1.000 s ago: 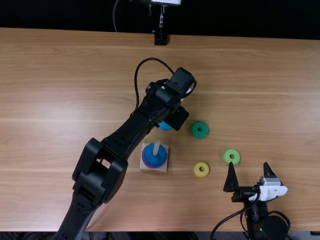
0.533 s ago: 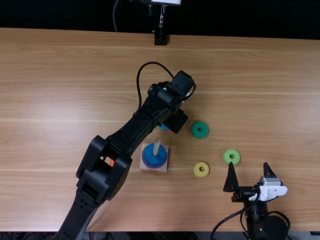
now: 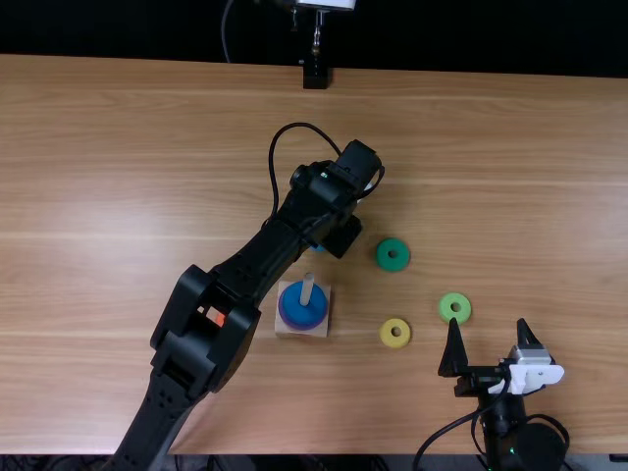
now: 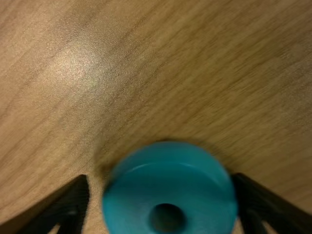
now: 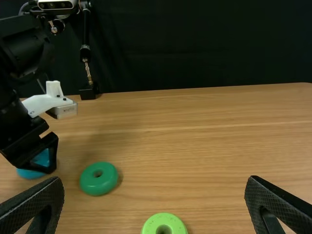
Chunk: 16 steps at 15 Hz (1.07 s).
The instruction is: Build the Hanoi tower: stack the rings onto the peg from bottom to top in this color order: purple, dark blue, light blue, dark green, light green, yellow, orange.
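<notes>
- Across most of the top view lies the light brown table (image 3: 491, 167).
- From the lower left, the left arm (image 3: 172, 392) slants up to the middle; its gripper (image 3: 337, 241) stands over the light blue ring, fingers apart at either side of it, a gap showing beside one.
- At the lower right is the right arm (image 3: 505, 432), its gripper (image 3: 489, 334) empty, fingers wide.
- Below the centre sits the square wooden base (image 3: 325, 331) with an upright peg (image 3: 307, 287).
- On that base, the purple ring (image 3: 286, 319) is around the peg.
- Directly on top of it is the dark blue ring (image 3: 302, 315).
- Just above the base, the light blue ring (image 3: 318, 248) is mostly covered.
- Right of centre lies the dark green ring (image 3: 384, 257).
- Farther down and right is the light green ring (image 3: 446, 307).
- Below centre, right of the base, lies the yellow ring (image 3: 387, 337).
- Left of the base, an orange piece (image 3: 219, 318) peeks past the arm, its outline hidden.
</notes>
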Available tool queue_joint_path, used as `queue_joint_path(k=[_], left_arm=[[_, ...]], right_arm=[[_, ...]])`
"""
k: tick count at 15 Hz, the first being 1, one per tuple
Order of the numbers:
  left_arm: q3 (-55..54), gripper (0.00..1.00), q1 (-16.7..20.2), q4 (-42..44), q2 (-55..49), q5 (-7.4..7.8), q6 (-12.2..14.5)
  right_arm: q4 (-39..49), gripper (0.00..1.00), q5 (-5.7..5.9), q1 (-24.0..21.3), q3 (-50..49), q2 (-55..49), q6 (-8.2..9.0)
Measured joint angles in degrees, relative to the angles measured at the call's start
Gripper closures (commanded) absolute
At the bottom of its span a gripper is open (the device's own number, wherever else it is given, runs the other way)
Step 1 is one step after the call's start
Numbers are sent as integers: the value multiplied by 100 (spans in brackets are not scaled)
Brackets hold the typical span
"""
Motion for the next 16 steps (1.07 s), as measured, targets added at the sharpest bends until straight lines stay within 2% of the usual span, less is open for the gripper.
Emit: queue_joint_path(k=[3, 8, 13, 16], left_arm=[[31, 100, -11, -33, 0, -4, 0], [1137, 100, 0, -1342, -105, -4, -4], [872, 100, 0, -1495, -1130, -7, -46], [275, 100, 0, -1453, -2009, -4, -282]], right_arm=[[0, 0, -2, -2, 0, 0, 0], [2, 0, 2, -2, 0, 0, 0], [0, 0, 2, -2, 0, 0, 0], [-2, 0, 0, -2, 0, 0, 0]])
